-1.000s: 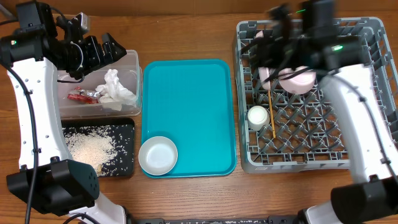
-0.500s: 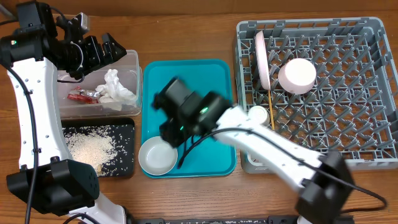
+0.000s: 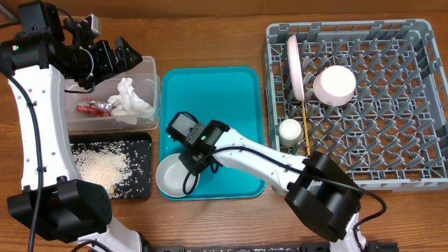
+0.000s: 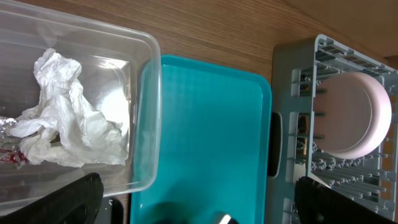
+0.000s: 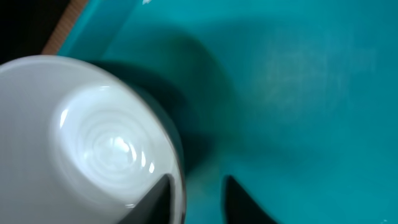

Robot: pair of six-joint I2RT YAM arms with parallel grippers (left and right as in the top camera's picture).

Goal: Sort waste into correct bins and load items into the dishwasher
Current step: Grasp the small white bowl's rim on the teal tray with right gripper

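Observation:
A white bowl [image 3: 176, 175] sits upright at the front left of the teal tray [image 3: 224, 98]. My right gripper [image 3: 191, 165] is open and straddles the bowl's right rim. In the right wrist view one finger is inside the bowl [image 5: 93, 137], the other outside, gripper [image 5: 196, 199]. My left gripper [image 3: 114, 56] is open and empty above the clear tub [image 3: 150, 73], which holds the white tissue [image 3: 131, 98] and red wrapper [image 3: 91, 106]. The grey rack [image 3: 392, 161] holds a pink plate [image 3: 295, 66], an upturned bowl [image 3: 334, 85], a small cup [image 3: 290, 131] and a chopstick [image 3: 306, 133].
The black tray [image 3: 140, 183] with rice grains [image 3: 101, 166] lies in front of the tub. The left wrist view shows the tissue [image 4: 68, 118], the teal tray [image 4: 205, 124] and the bowl in the rack [image 4: 354, 115]. My right arm stretches across the tray's front.
My right arm left the rack, swung across to the teal tray and came down with its fingers at the white bowl's rim. The left arm has not moved.

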